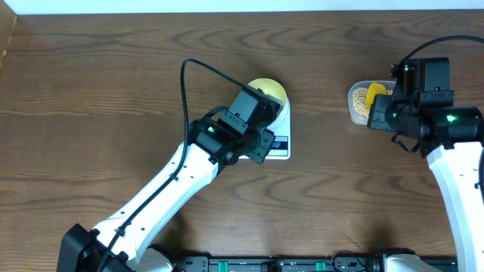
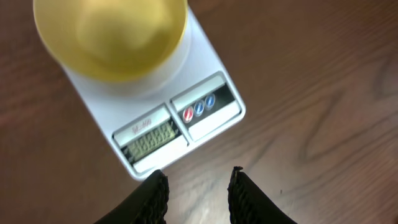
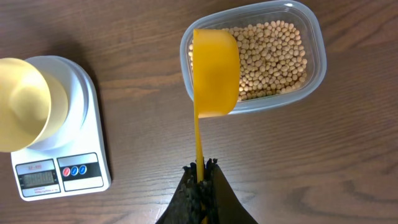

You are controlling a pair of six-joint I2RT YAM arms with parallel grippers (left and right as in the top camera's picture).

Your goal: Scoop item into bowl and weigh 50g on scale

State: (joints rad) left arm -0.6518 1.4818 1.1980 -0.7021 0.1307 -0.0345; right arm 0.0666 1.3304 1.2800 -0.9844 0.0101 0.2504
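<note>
Beans [image 3: 273, 56] fill the tub [image 1: 352, 102] at 3 o'clock of the scale [image 1: 281, 125] while its bowl [image 2: 112, 31] sits empty, right fingers [image 3: 186, 196] clamped on the scoop [image 3: 216, 68], left fingers [image 2: 152, 196] open.

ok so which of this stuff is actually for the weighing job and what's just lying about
For the job: beans, bowl, scale, yellow scoop, clear tub.
Just there: black cable, wooden table.

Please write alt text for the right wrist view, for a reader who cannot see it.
The right gripper is shut on the handle of a yellow scoop, whose cup hangs over a clear tub of beans. At picture left, a pale-yellow bowl sits on the white scale.
</note>
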